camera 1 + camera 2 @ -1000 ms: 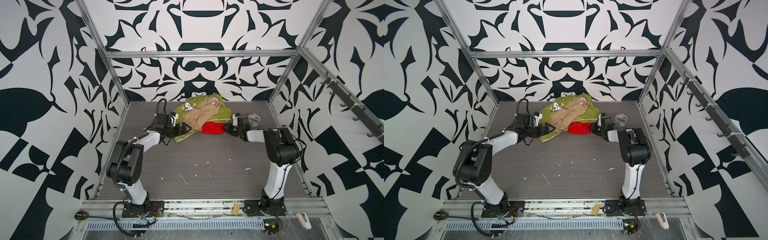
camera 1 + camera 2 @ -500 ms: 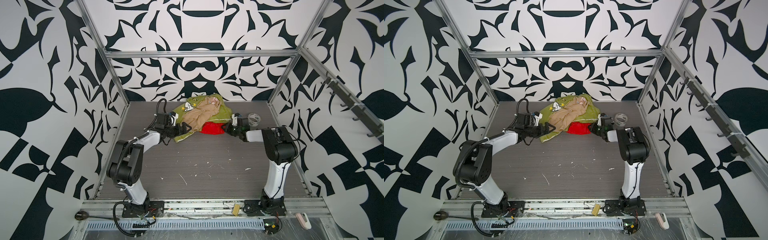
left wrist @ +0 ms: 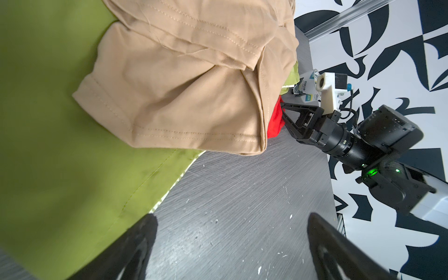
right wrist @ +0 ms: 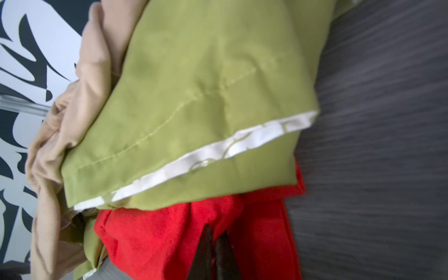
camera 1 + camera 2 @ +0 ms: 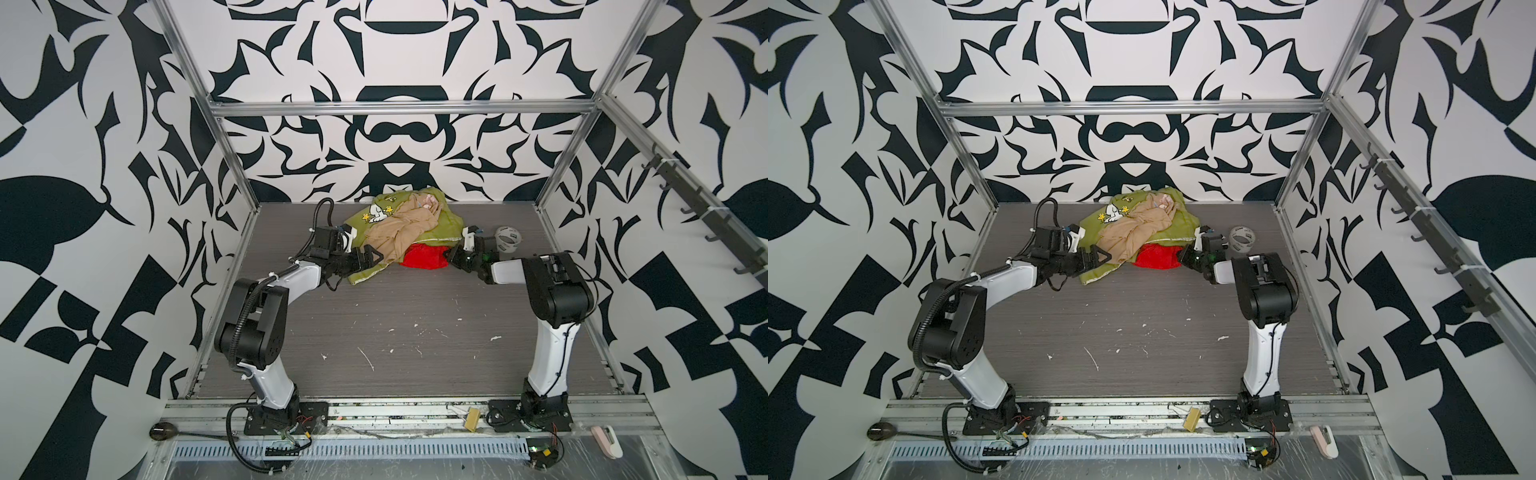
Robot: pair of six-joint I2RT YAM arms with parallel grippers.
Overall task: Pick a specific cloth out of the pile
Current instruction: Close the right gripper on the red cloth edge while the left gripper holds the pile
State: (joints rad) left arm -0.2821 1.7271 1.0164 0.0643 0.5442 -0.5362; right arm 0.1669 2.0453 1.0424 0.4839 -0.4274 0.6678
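Setting: grey wood-grain table (image 5: 407, 316) inside a booth of black-and-white patterned walls, both arms reaching to the far end
Pile: the pile (image 5: 405, 228) sits near the back wall – green cloth (image 5: 440, 226) with a cartoon dog print as the base, tan cloth (image 5: 399, 232) bunched on top
Red cloth: the cloth (image 5: 422, 257) pokes out from under the green one at the pile's near edge, resting on the table; most of it seems hidden
Right gripper: right gripper (image 4: 214, 244) has its jaws pinched together on a fold of the red fabric, seen plainly in the right wrist view
Left gripper: left gripper (image 5: 368, 258) stands spread wide and empty, just beside the tan cloth's hem, holding nothing
Step in hand: the grasp looks made – extraction not yet begun
Next move: probably a slow pull away from the heap, toward the right arm's side; the green layer lies over the red and may drag along, so the left arm might need to pin the pile
Axis: the visible red patch (image 5: 1156, 258) runs longest left to right across both top views, along the pile's front edge; its true long axis cannot be told while bunched
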